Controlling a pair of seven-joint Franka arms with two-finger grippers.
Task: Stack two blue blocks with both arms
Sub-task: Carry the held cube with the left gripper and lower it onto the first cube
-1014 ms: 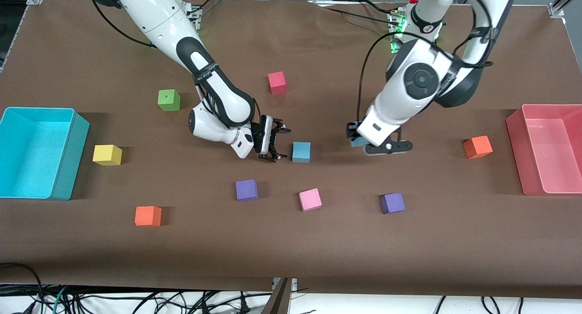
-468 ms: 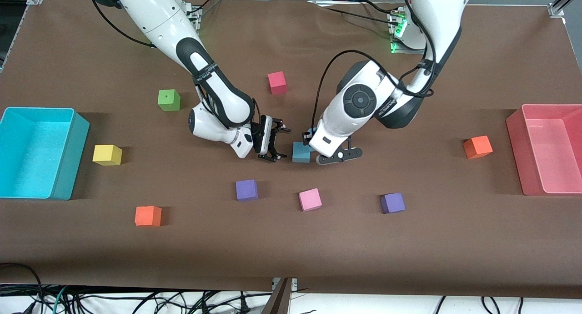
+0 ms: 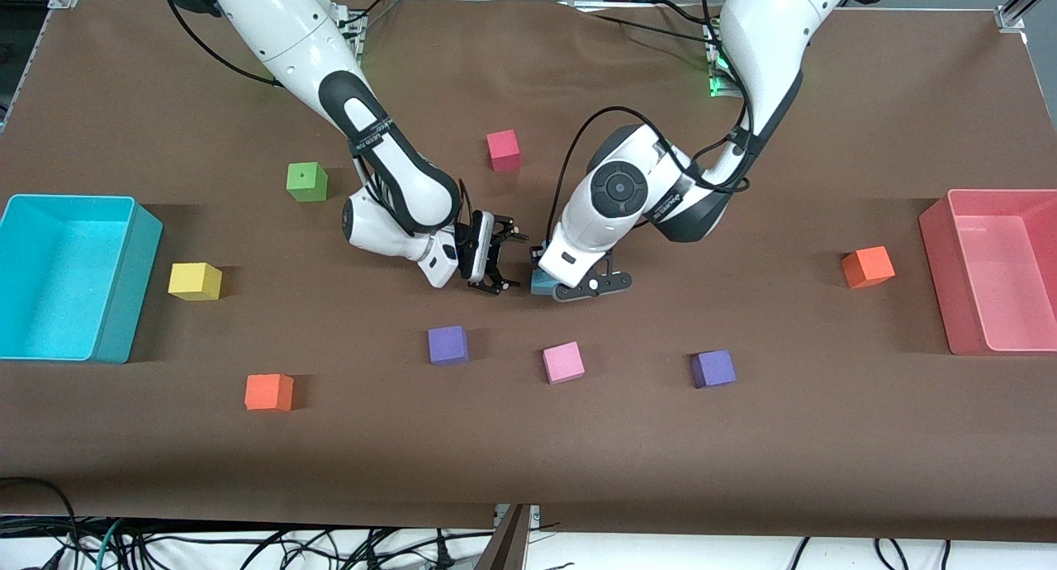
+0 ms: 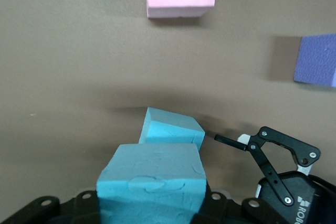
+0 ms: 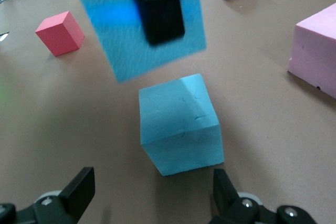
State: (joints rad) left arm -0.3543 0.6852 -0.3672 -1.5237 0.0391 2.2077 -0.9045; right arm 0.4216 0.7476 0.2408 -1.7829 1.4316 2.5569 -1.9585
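One blue block [image 3: 541, 286] sits on the table mid-way between the arms; it also shows in the right wrist view [image 5: 180, 124] and the left wrist view [image 4: 172, 128]. My left gripper [image 3: 547, 266] is shut on the second blue block [image 4: 152, 184] and holds it just above the resting one, not quite square over it. The held block shows in the right wrist view [image 5: 137, 24] with a black finger [image 5: 157, 14] across it. My right gripper [image 3: 495, 261] is open and empty, low beside the resting block toward the right arm's end; the block lies just ahead of its fingers [image 5: 152, 195].
Nearer the front camera lie a purple cube [image 3: 448, 344], a pink cube [image 3: 564, 363] and another purple cube [image 3: 713, 368]. A red cube [image 3: 503, 149], green cube [image 3: 306, 181], yellow cube [image 3: 195, 281] and two orange cubes [image 3: 867, 266] lie around. A turquoise bin [image 3: 124, 306] and a pink bin [image 3: 937, 223] stand at the table's ends.
My left arm has carried its blue block toward the right arm's end, from well aside to just over the resting blue block. The right arm has not moved.
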